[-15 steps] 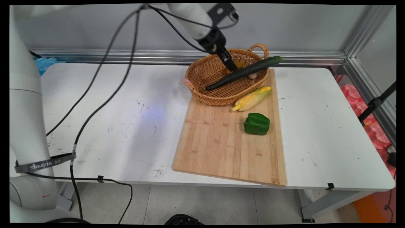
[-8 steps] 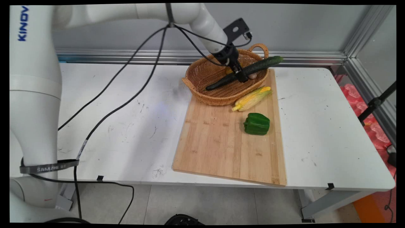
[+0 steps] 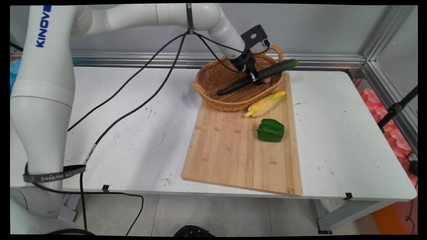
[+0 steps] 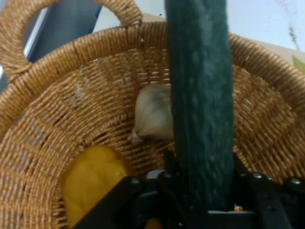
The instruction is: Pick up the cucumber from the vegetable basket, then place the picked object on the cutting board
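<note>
A long dark green cucumber lies slanted across a wicker basket, its upper end sticking out over the right rim. My gripper reaches down into the basket and is shut on the cucumber's middle. In the hand view the cucumber runs straight up from between the fingers, which press against both of its sides. Behind it on the basket's floor lie a garlic bulb and a yellow vegetable.
The basket's near edge rests on a wooden cutting board. A corn cob in its husk and a green bell pepper lie on the board. Black cables hang from the arm over the table's left half.
The gripper has come down into the basket and shifted right onto the cucumber's middle. The cucumber lies as before.
</note>
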You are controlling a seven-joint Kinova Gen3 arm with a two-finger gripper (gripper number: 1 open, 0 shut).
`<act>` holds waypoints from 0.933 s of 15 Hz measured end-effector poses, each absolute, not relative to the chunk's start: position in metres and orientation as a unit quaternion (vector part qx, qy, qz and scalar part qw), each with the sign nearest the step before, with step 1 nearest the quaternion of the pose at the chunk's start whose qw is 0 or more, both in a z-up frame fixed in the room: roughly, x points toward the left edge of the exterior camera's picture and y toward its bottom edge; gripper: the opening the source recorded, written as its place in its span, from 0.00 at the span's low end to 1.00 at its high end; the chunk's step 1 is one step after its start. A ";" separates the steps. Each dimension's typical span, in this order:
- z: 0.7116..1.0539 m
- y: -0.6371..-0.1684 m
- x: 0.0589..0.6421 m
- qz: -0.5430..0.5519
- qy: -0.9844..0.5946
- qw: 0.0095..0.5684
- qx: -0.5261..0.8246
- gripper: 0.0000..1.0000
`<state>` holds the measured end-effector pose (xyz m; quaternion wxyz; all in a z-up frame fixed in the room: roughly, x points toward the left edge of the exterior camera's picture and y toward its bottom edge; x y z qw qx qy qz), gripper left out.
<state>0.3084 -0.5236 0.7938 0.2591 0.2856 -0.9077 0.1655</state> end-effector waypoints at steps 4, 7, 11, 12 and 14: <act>0.810 -0.521 0.313 0.167 -0.905 0.256 0.295 0.00; 0.833 -0.513 0.312 0.167 -0.903 0.257 0.300 0.00; 0.876 -0.496 0.303 0.166 -0.905 0.263 0.291 0.00; 0.885 -0.491 0.300 0.165 -0.907 0.263 0.286 0.00; 0.905 -0.476 0.294 0.155 -0.915 0.261 0.267 0.00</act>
